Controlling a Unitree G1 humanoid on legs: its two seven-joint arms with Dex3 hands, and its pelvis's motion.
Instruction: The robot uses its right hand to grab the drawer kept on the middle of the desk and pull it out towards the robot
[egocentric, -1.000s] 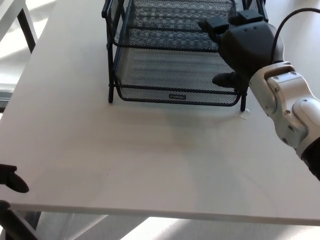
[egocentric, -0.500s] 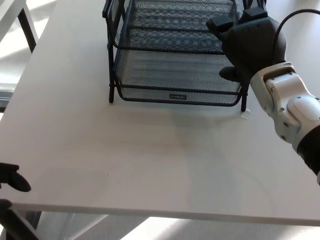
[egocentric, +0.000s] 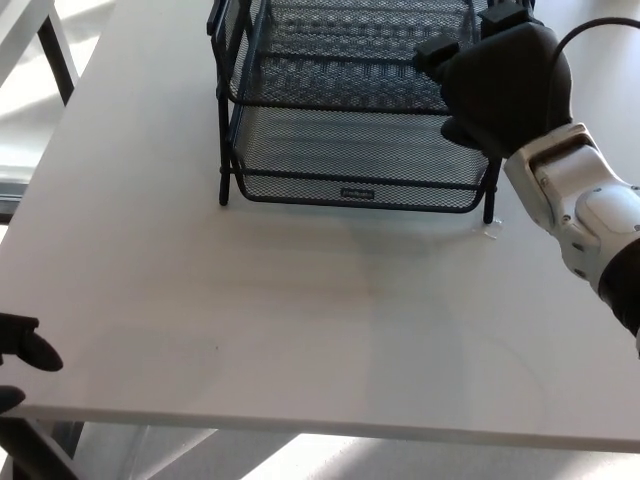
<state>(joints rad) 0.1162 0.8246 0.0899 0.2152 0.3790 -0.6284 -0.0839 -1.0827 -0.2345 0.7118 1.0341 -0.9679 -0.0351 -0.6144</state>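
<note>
Mesh is what we see first: the drawer (egocentric: 355, 150) is a black wire-mesh tray set in a black frame (egocentric: 224, 150), with at least one more mesh tier stacked above it. Its front lip is a low band of fine mesh carrying a small dark label (egocentric: 356, 193) near the middle. The frame stands on thin legs on the white desk (egocentric: 280, 320), toward the far middle of the surface, and its upper part runs out of the top of the picture. The bottom tray's front edge sits just ahead of the frame's front legs.

We find our right hand (egocentric: 500, 85) at the right front corner of the rack, black and bulky, coming in from the right on a white forearm (egocentric: 580, 205) with a black cable (egocentric: 590, 30) looping above it. The fingers (egocentric: 440, 50) reach leftward over the rim of the upper tier, and the thumb (egocentric: 458, 130) points left over the right end of the bottom tray. The hand looks spread around that corner, but we cannot tell whether it has closed on any wire.

Our left hand (egocentric: 25, 350) shows only as a dark tip at the lower left, at the near edge of the desk, well apart from the rack; we cannot tell its state.
</note>
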